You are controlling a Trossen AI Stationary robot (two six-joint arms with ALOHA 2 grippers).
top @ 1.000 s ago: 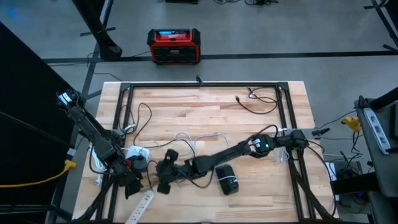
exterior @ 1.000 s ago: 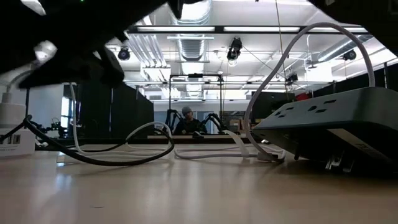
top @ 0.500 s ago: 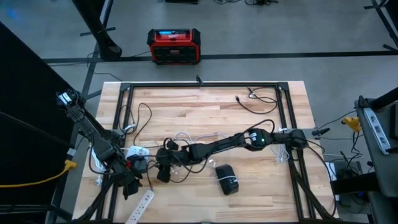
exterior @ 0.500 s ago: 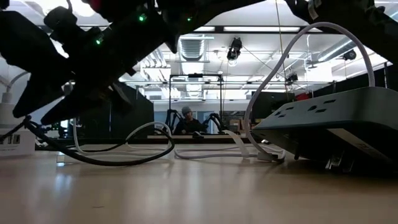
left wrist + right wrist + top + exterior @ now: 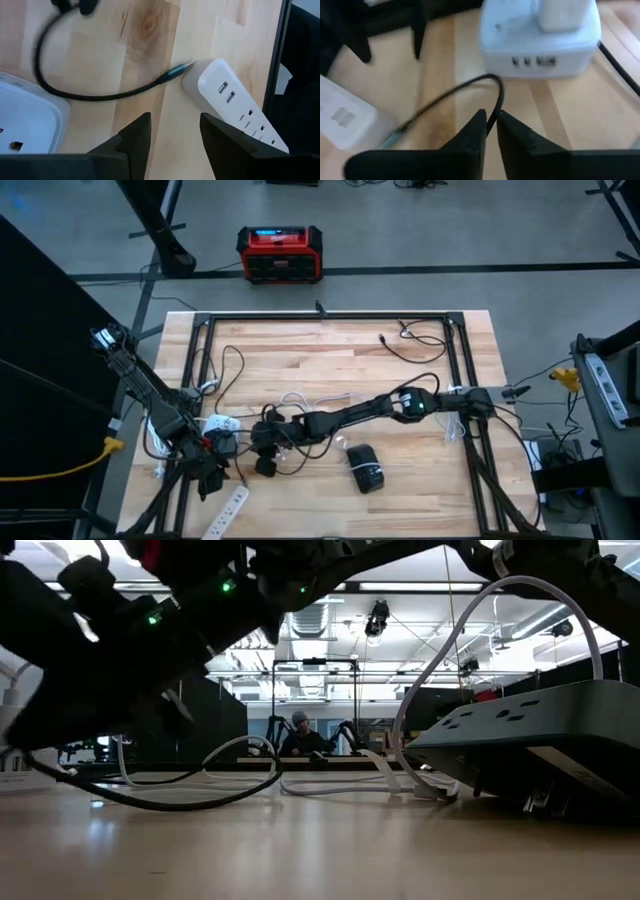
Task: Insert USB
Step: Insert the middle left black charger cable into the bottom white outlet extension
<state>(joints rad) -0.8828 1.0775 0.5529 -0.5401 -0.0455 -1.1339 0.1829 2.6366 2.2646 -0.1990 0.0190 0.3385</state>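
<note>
- The black USB cable (image 5: pixel 90 92) lay on the wooden table (image 5: pixel 150 40), its metal-tipped plug (image 5: pixel 177 71) resting just against the end of the white power strip (image 5: pixel 235 107), centre-right in the left wrist view; it was not seated in either of the strip's two USB ports (image 5: pixel 226 93).
- In the right wrist view the same cable (image 5: pixel 465 90) curved down the middle of the frame and passed between the right gripper (image 5: pixel 490 131) fingers, which were drawn narrow around it, seemingly pinching the cord some way back from the plug.
- A white charger block (image 5: pixel 540 45) sat in the upper right of that view, with an adapter plugged into its top.
- The left gripper (image 5: pixel 172 135) hung above the strip with its fingers parted and holding nothing, low in the left wrist frame.
- From overhead, both arms met at the lower left of the table (image 5: pixel 330 355), the right gripper (image 5: pixel 265 450) near the left gripper (image 5: pixel 215 470).
- The step in hand looked like taking hold of the cable; insertion was not yet done.
- Next, the plug would likely need lifting, turning to face a port, and pushing straight in while the strip was steadied.
</note>
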